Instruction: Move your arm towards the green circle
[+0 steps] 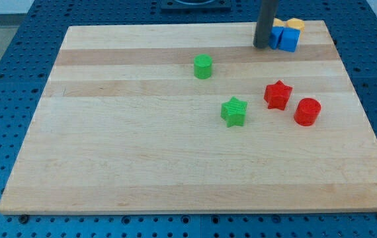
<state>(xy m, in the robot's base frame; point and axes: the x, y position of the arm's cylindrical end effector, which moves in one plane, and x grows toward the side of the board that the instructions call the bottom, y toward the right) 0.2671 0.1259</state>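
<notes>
Gripperless, your rod is carrying nothing to open or close; my tip [262, 46] is sitting near the worktop's [109, 165] top right, just beside the blue block [286, 39] and yellow block [295, 24]. You're approaching: the green circle [203, 67] is lying well apart, down-left. No writing is showing.

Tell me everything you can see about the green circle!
The green circle is a short, round block, bright green all over, looking like plastic. It stands flat and upright on the wooden board, in the upper middle of the view. Nothing touches it. The green star lies below it, toward the view's right. My tip is well off to its right, near the view's top, beside the blue block.
</notes>
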